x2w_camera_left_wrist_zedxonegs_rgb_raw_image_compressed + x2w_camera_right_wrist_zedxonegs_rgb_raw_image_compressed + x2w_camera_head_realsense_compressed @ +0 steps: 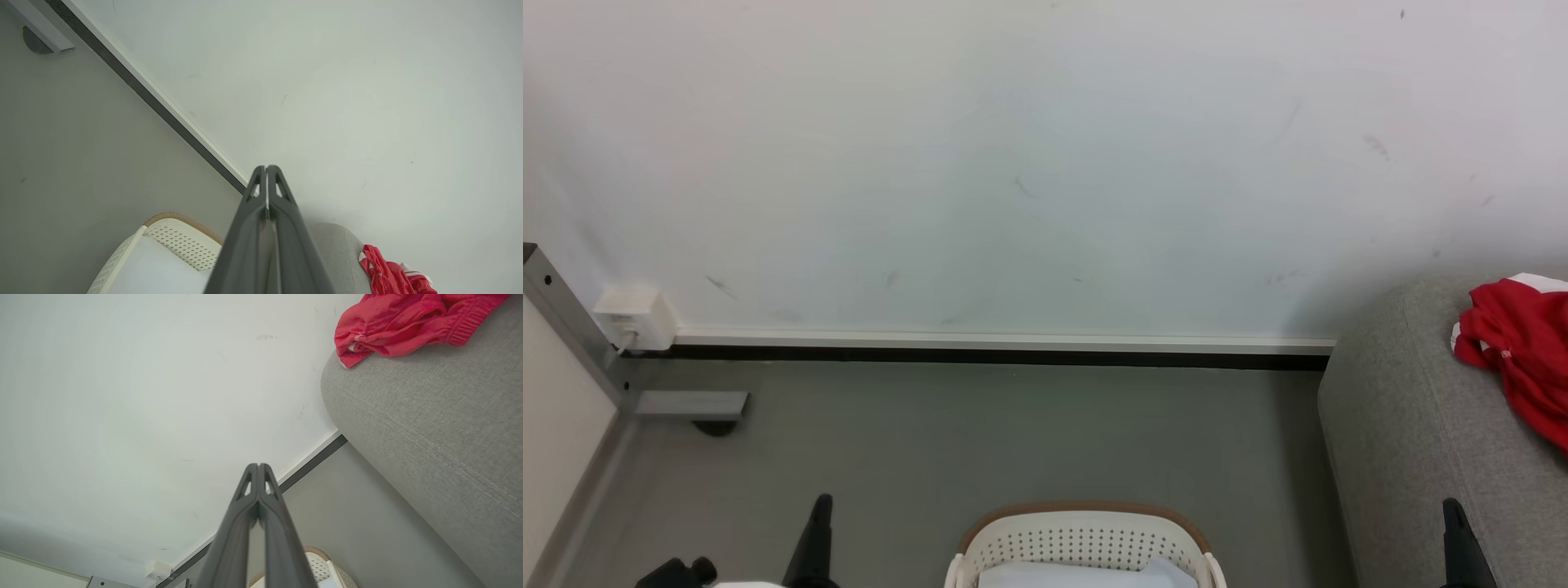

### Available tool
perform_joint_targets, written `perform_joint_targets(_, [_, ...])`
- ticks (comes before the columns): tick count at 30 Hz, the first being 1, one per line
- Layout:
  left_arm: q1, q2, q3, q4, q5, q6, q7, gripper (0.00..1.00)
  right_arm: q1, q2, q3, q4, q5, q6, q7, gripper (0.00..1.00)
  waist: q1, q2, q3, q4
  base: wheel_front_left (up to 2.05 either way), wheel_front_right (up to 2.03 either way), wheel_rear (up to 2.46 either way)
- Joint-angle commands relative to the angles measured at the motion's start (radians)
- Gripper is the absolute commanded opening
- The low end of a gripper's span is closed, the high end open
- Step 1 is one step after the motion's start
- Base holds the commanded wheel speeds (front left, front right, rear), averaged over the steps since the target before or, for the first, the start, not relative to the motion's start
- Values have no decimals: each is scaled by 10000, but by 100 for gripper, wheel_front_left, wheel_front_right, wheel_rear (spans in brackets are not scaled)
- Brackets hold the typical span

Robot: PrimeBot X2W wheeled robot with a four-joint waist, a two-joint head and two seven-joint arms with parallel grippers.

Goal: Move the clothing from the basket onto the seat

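Note:
The cream basket (pixel 1086 539) with its brown rim stands on the floor at the bottom centre of the head view, and something pale bluish-white fills its inside. To its right is the grey seat (pixel 1405 425), where red clothing (pixel 1519 351) with white trim lies crumpled. My left gripper (pixel 823 500) is left of the basket and my right gripper (pixel 1450 505) is in front of the seat's side. The left wrist view has my left gripper (pixel 266 168) shut and empty above the basket (pixel 179 237), the seat (pixel 339 253) and the clothing (pixel 388 273). My right gripper (pixel 258 465) is shut and empty beside the seat (pixel 429 416), below the clothing (pixel 400 322).
A white wall with a pale skirting strip (pixel 1013 339) closes off the grey floor behind the basket. At the left are a white socket box (pixel 633 314), a grey metal foot (pixel 690 404) and a slanted panel edge (pixel 564 327).

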Motion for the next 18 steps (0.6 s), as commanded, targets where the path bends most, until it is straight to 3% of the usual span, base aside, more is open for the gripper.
perform_joint_targets(1, [-247,17,84,-145,-277,-46,87,0,-283,-94,-61,-160,297,-9,66,0,-1,-1,5,-5,0,0,0])
perform_joint_targets(18, [-380,-9,446,-347,-2056,-97,587,0,-517,-106,-147,-253,2123,-13,551,0,-1,-1,85,-87,0,0,0])
